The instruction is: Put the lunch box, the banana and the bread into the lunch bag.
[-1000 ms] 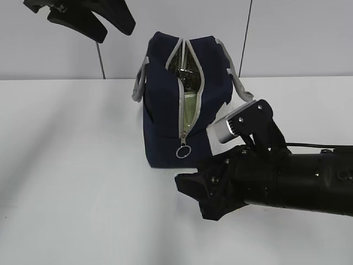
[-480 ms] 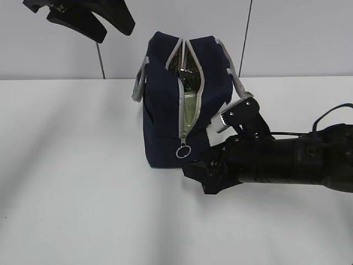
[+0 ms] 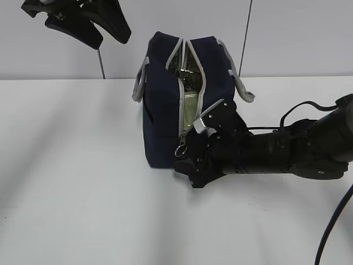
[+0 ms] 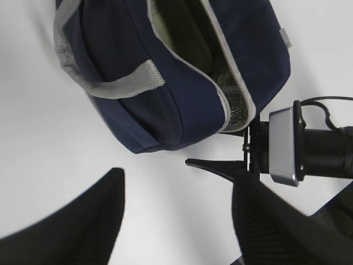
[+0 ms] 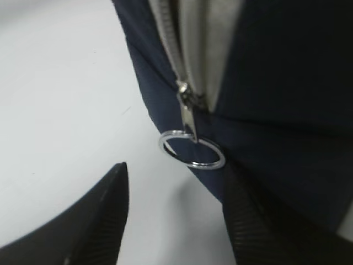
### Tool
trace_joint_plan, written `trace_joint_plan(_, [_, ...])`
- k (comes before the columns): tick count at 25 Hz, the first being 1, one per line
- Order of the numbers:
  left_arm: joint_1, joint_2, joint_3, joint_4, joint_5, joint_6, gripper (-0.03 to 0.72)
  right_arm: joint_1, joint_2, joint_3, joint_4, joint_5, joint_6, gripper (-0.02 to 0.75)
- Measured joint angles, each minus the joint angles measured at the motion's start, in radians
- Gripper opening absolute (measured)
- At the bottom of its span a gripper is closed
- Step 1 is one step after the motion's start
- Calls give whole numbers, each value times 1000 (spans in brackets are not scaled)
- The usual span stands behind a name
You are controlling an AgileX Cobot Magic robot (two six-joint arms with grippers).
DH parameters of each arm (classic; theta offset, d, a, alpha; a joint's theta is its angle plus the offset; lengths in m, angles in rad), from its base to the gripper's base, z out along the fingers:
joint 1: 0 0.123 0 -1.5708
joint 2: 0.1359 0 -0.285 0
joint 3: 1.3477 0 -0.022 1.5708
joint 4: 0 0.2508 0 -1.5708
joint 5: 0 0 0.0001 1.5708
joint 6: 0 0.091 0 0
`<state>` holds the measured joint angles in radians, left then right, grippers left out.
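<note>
The lunch bag [image 3: 182, 99] stands on the worktop [image 3: 77, 193], unzipped. The right end effector [image 5: 174, 212], jaws parted and empty, flanks the zipper ring pull [image 5: 192, 152]; centre the ring, then clamp. The left end effector [image 3: 77, 22] hangs spread, empty.

The lunch bag [image 3: 171, 105] stands on the bench [image 3: 77, 193], about the middle and toward the far edge. Its zipper ring [image 5: 192, 152] hangs on the near end face. The right pincer [image 3: 190, 168] lies low just beside this ring, to the right. The left pincer [image 3: 83, 25] hangs high at far left, well apart from the bag.
</note>
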<state>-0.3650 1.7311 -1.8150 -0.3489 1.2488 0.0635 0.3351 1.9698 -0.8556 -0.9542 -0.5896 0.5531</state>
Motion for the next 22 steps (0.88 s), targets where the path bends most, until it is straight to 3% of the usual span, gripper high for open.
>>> trace_joint_plan(13, [0,0,1,15,1,0,428,0,22,-20,0,-47,-140,405])
trace_joint_plan(19, [0,0,1,32,1,0,424,0,30,-20,90,-73,-160,403])
trace_joint_plan(22, [0,0,1,34,1,0,424,0,39,-20,115,-73,-169,365])
